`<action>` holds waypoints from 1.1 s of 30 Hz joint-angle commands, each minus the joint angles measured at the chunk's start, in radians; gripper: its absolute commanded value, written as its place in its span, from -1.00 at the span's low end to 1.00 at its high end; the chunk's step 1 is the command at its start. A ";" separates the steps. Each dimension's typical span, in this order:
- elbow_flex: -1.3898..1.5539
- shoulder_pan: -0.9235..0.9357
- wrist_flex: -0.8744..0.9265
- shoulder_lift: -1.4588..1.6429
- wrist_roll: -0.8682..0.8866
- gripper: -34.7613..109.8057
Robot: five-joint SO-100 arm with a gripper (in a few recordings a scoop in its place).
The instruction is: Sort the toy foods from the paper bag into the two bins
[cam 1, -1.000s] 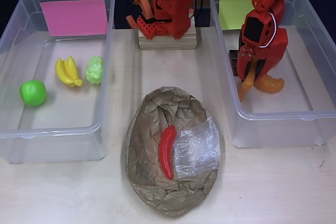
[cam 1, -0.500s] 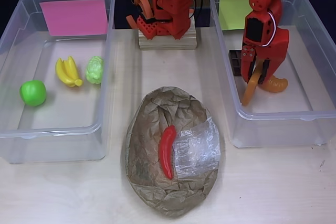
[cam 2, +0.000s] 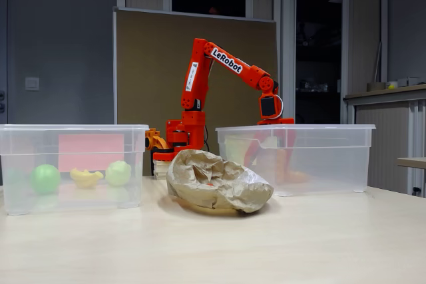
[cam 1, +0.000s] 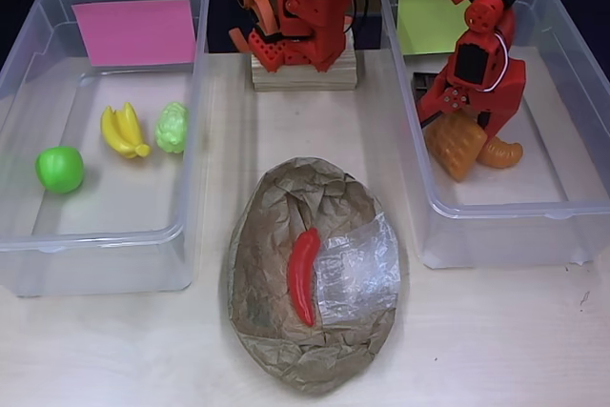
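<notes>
The claw (cam 1: pixel 457 131) stands inside the right bin (cam 1: pixel 572 64), fingers apart, with the waffle (cam 1: pixel 455 148) lying just beneath it and the croissant (cam 1: pixel 501 152) beside. To finish well, lift straight up clear of the bin wall, then head for the chili (cam 1: pixel 303 274) on the paper bag (cam 1: pixel 276 226).

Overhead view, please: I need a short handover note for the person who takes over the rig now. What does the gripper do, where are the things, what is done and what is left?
Gripper: low inside the green-label bin, right over the waffle; I cannot tell whether it grips it or has let go.
Pink-label bin: apple, bananas, grapes.
Green-label bin: waffle, croissant, chocolate bar.
Bag: the chili lies on it.
Done: six toys are in bins.
Left: free the waffle if it is held, then sort the chili.
</notes>
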 commanded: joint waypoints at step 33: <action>-0.687 0.075 0.927 0.077 -0.167 -0.02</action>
